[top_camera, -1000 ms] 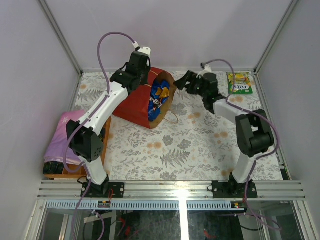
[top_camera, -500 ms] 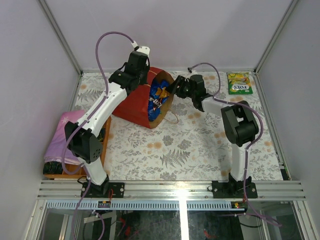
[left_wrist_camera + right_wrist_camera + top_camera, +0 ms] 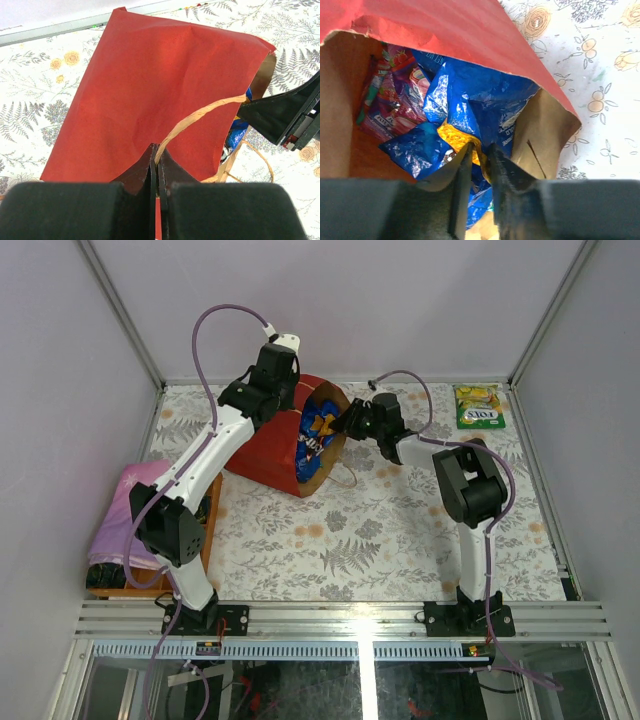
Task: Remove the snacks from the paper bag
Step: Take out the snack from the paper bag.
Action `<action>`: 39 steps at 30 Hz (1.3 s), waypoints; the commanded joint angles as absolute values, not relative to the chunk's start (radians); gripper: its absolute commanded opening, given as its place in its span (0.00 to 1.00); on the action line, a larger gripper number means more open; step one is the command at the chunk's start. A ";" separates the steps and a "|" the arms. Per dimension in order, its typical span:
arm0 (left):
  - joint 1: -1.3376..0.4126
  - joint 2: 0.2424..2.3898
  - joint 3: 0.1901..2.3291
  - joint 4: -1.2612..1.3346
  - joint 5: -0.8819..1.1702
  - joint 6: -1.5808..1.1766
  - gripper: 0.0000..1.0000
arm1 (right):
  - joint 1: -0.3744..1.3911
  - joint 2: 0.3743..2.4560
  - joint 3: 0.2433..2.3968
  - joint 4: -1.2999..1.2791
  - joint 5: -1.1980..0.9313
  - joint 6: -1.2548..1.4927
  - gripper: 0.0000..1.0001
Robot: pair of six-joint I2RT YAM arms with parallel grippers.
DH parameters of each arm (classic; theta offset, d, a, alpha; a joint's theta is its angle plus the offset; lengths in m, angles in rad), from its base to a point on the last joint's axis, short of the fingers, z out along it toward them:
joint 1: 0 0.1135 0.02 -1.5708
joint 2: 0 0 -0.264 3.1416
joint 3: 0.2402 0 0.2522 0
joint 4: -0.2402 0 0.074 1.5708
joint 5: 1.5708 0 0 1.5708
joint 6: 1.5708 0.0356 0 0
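Note:
The red paper bag [image 3: 268, 448] lies on its side at the back of the table, mouth facing right. My left gripper [image 3: 156, 147] is shut on its upper string handle [image 3: 200, 114], holding the mouth up. Inside the mouth sit a crumpled blue chip bag [image 3: 475, 95] and a purple-pink packet [image 3: 395, 95] deeper in. My right gripper [image 3: 480, 147] is inside the mouth, its jaws closed on a blue and yellow fold of the chip bag. From above, the right gripper [image 3: 345, 423] is at the bag's opening. A green-yellow snack packet [image 3: 480, 405] lies at the back right.
A folded purple cloth [image 3: 130, 515] rests on a wooden tray [image 3: 212, 525] at the left edge. The bag's other string handle [image 3: 345, 478] lies on the flowered tablecloth in front of the mouth. White walls and metal rails enclose the table.
The right arm has reached left from beside the bag into its mouth, and its jaws have closed from wide open onto the chip bag. The left gripper has stayed put on the handle.

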State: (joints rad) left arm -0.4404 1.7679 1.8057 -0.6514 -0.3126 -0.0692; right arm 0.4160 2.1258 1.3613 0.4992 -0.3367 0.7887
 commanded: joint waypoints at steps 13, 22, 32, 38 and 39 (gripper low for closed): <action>-0.437 1.761 1.787 -0.623 -0.377 -0.044 0.00 | 0.464 1.945 1.417 0.498 -0.404 0.755 0.00; -0.411 1.758 1.781 -0.612 -0.406 -0.062 0.00 | 0.468 1.774 1.466 0.466 -0.469 0.761 0.00; -0.393 1.752 1.774 -0.606 -0.409 -0.075 0.00 | 0.353 1.546 1.454 0.419 -0.547 0.754 0.00; -0.393 1.757 1.775 -0.606 -0.399 -0.078 0.00 | 0.084 1.502 1.408 0.358 -0.574 0.769 0.00; -0.393 1.761 1.777 -0.607 -0.396 -0.080 0.00 | 0.047 1.512 1.411 0.340 -0.569 0.763 0.00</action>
State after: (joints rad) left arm -0.4004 1.7679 1.7866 -0.6441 -0.3824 -0.0681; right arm 0.1974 1.5417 1.4029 0.3264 -0.5644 0.7666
